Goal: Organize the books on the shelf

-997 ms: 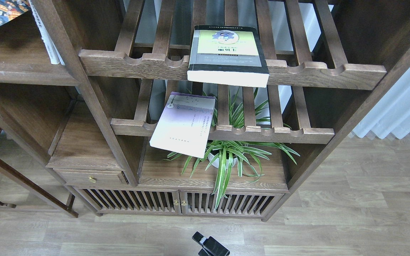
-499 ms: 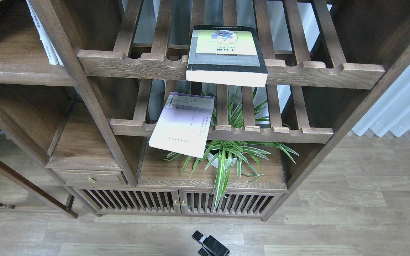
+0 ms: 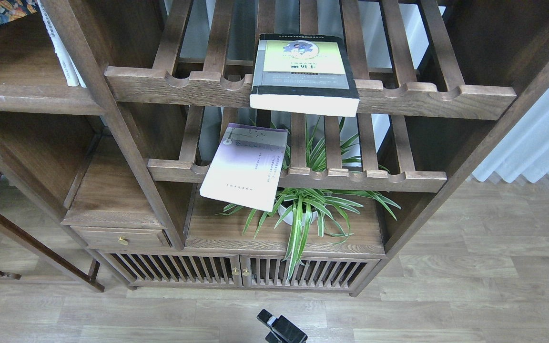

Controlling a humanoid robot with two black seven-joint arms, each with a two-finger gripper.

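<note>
- Head view shows the bookcase (image 3: 127,143) filling most of the frame, far above and beyond the one gripper (image 3: 281,328) in sight, which sits low at the bottom edge over bare floor (image 3: 446,295); which arm it belongs to I cannot tell, and it is too small and dark to say whether its fingers are apart or together.
- Up and far left of that gripper is the shelf (image 3: 22,90), a flat dark plank with a rounded front edge; white book spines (image 3: 62,52) stand on it, and the colourful book (image 3: 3,9) shows at the top-left corner, tilted in the air and still being moved by a gripper out of sight, and it is cut off by the frame.
- Two more books seem still to be moved after it, so the task looks less than a third done.
- Straight above the gripper, the yellow-green book (image 3: 303,71) lies flat on the upper slatted rack (image 3: 446,95), its page edge overhanging the notched rail towards the gripper.
- Lower and slightly left, the lavender book (image 3: 248,166) lies tilted on the lower slatted rack (image 3: 374,178), its near corner hanging well past the rail.
- Room: both overhangs offer an edge to grip; the plant (image 3: 312,209) leaves crowd just right of the lavender book, and the upright post (image 3: 98,95) stands between racks and shelf.
</note>
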